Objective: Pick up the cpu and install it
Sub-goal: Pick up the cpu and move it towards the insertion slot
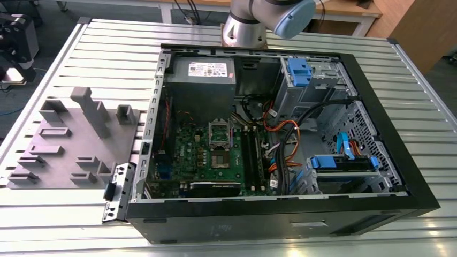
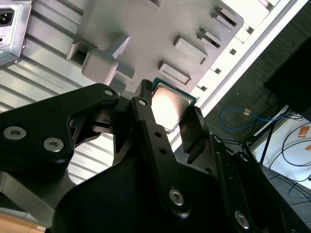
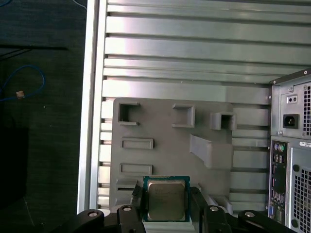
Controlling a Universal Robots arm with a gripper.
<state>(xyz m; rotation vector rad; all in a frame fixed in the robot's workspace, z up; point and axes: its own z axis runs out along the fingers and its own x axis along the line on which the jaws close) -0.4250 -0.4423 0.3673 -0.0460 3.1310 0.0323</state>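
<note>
Jaws pinch the cpu (image 3: 166, 200) by its thin edges over the grey tray (image 3: 163, 158); a slight slip could tilt or drop it, I'd say.

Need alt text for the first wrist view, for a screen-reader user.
The gripper holds the cpu flat between its two fingers, silvery top facing the camera, above a grey fixture tray with moulded pockets. The tray lies on a slatted metal table, with the rear of a computer case beside it.
</note>
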